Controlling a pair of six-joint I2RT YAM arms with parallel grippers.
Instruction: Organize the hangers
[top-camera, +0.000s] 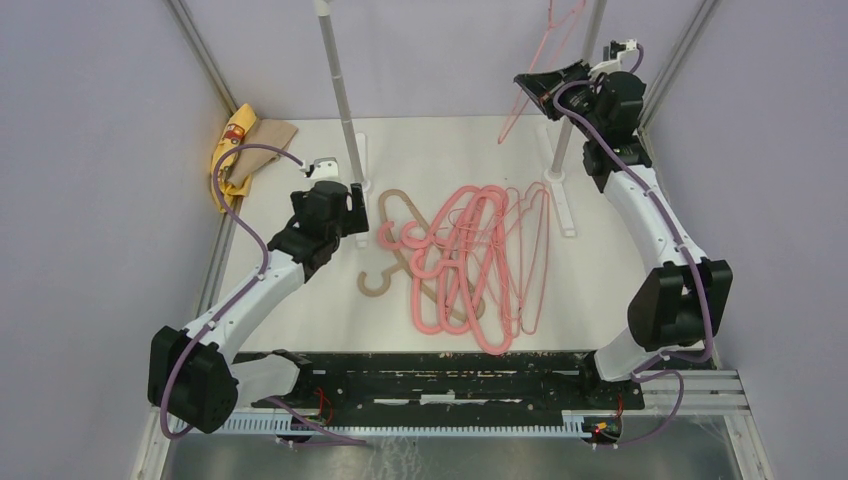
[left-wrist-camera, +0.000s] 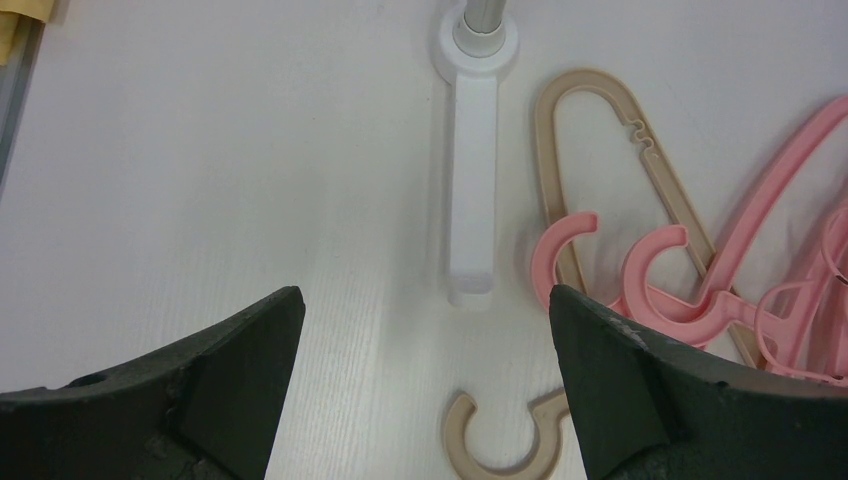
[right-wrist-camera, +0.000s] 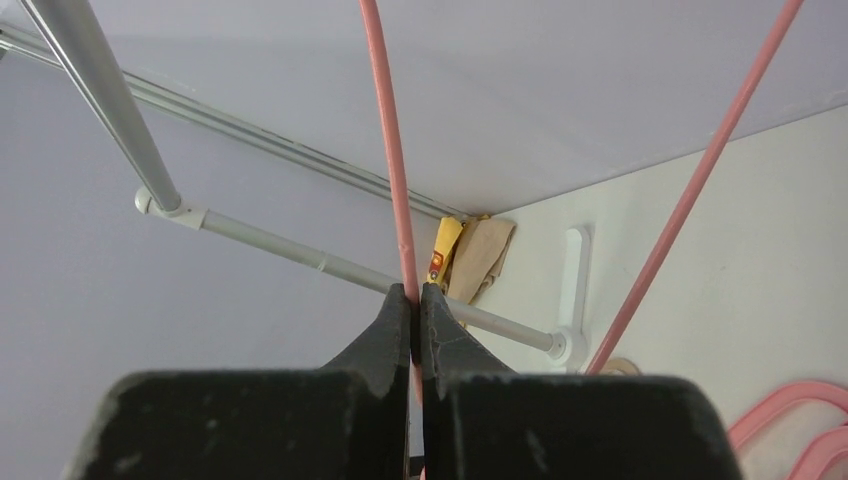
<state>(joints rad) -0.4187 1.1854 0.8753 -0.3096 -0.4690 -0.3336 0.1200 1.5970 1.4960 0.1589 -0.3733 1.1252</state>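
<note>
A pile of pink hangers (top-camera: 470, 260), thick tubular and thin wire, lies in the middle of the white table. A tan hanger (top-camera: 398, 232) lies at its left edge, its hook (top-camera: 375, 283) toward me. My left gripper (top-camera: 348, 212) is open and empty, low over the table just left of the tan hanger; in the left wrist view (left-wrist-camera: 425, 295) the tan hook (left-wrist-camera: 500, 455) shows between the fingers and thick pink hooks (left-wrist-camera: 650, 275) by the right finger. My right gripper (top-camera: 545, 92) is raised at the back right, shut (right-wrist-camera: 415, 290) on a thin pink wire hanger (right-wrist-camera: 392, 150) that hangs in the air (top-camera: 530, 75).
Two white upright rack poles (top-camera: 340, 90) (top-camera: 580, 80) stand at the back on flat feet (top-camera: 565, 205); one foot (left-wrist-camera: 472, 180) lies just ahead of my left gripper. A yellow-and-tan cloth (top-camera: 240, 150) sits at the back left corner. Metal frame posts (top-camera: 205, 60) edge the table.
</note>
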